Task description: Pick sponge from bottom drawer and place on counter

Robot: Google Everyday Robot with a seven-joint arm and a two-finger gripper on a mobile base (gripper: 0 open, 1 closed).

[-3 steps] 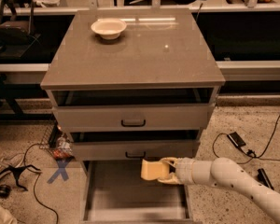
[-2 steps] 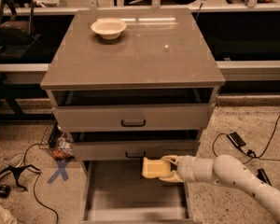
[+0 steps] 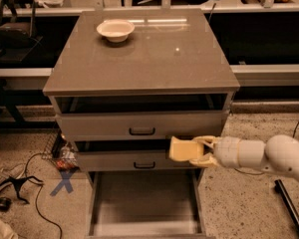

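Your gripper (image 3: 196,151) is squeezing the sponge (image 3: 180,149), holding it below the counter (image 3: 139,59), out past its front edge. The counter top is sitting above and behind the sponge, so you are needing to lift first.

The gripper (image 3: 197,151), clamped on the sponge (image 3: 180,149), hung at centre right of the frame, before the middle drawer (image 3: 114,161) and over the open bottom drawer (image 3: 144,205). Directly above it jutted the top drawer (image 3: 109,125) and the counter (image 3: 154,63) edge. The counter lay free except for a white bowl (image 3: 115,30) at its upper left.
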